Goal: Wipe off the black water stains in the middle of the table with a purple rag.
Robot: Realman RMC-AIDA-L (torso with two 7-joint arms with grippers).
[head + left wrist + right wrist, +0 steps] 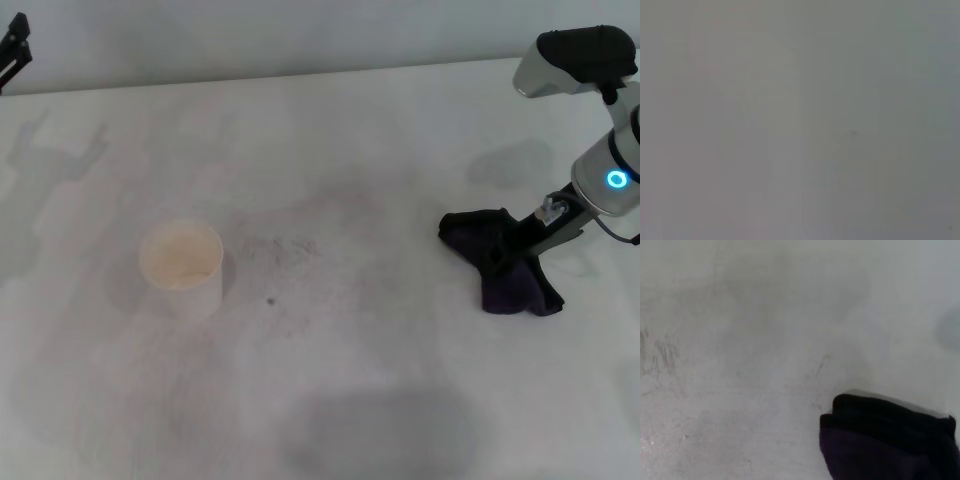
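The purple rag (497, 268) lies bunched on the white table (350, 400) at the right side; the right wrist view shows its dark edge (885, 440). My right gripper (527, 238) reaches down into the rag's upper part and is opening to let go of it. The black water stains do not show in any view; the middle of the table carries only faint grey smudges (285, 248) and a small dark speck (271, 301). My left gripper (12, 48) hangs at the far left corner, raised off the table, its fingers spread. The left wrist view is a blank grey blur.
A cream paper cup (182, 265) stands upright left of the middle, close to the smudges. The table's far edge (300, 72) meets a pale wall. A broad shadow (380, 430) falls near the front.
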